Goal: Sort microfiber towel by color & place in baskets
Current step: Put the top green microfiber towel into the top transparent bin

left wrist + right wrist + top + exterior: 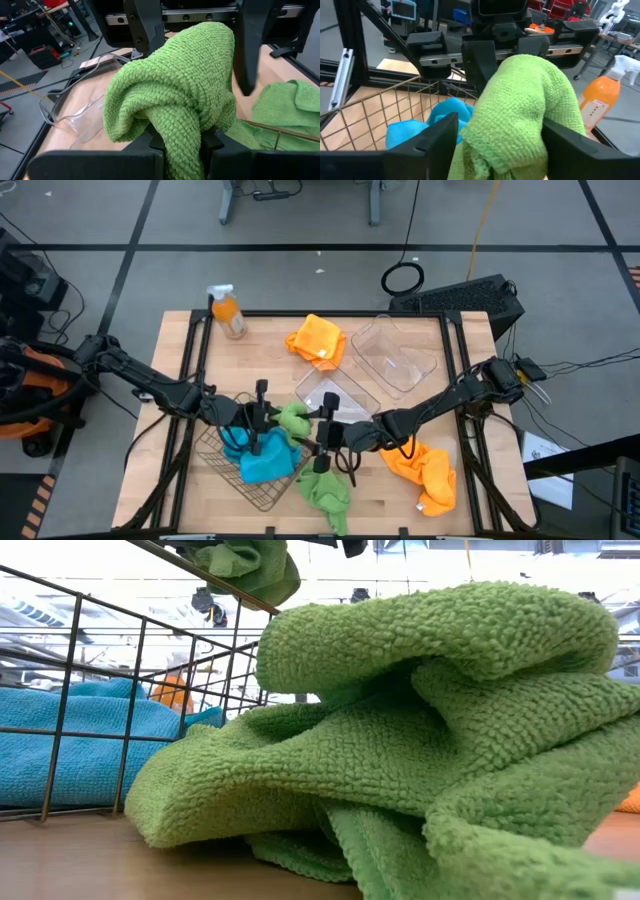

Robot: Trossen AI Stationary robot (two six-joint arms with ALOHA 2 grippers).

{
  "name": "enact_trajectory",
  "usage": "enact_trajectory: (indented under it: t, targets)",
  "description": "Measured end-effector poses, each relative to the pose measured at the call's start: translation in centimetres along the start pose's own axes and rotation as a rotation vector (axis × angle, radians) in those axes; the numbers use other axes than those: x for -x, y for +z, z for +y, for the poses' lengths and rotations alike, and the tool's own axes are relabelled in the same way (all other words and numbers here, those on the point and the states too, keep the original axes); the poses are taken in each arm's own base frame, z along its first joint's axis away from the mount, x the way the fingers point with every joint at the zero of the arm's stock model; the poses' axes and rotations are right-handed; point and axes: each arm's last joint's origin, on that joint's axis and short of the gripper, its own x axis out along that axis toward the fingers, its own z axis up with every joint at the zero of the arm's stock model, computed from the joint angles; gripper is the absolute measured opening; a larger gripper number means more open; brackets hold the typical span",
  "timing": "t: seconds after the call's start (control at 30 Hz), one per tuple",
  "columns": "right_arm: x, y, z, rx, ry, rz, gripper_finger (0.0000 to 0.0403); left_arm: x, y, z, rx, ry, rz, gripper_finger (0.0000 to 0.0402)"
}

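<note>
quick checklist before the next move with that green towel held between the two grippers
1. Left gripper on the raised green fuzzy towel: ok, the left wrist view shows its fingers shut on the cloth.
2. Right gripper on the same towel: ok, its fingers flank the cloth in the right wrist view.
3. Clear plastic tub beside the grippers free to receive it: ok, nothing inside.
4. Dark wire-mesh basket holds only blue cloth: ok.
5. Second green towel sorted: not ok, it lies on the wooden table.
6. Two orange towels sorted: not ok, both on the table.
</note>
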Motion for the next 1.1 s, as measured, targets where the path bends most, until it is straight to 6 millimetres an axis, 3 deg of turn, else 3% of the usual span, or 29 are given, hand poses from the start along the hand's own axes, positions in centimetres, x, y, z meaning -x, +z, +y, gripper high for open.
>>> enact_trajectory:
  t: [0.37,0.43,0.63,0.83,1.1]
  targets:
    - [-0.3,0.0,-0.6,-0.022,-0.022,0.002,0.0036,0.0,0.0,0.0,0.000,-0.002,0.001,0.0047]
    - [-0.2,0.0,-0.5,0.002,-0.038,0.004,0.0015,0.0,0.0,0.0,0.010,0.002,0.001,0.0059]
    - [0.9,0.2,0.0,0.074,-0.130,0.040,0.0033,0.0,0.3,0.1,0.062,0.017,-0.024,0.0149]
    - [3.3,1.6,-0.8,0.112,-0.184,0.098,0.0018,0.0,0.4,0.1,0.064,0.017,-0.027,0.0243]
    - [6.6,2.9,-3.1,0.096,-0.261,0.193,0.0019,0.0,0.1,0.3,0.054,0.062,0.005,0.0269]
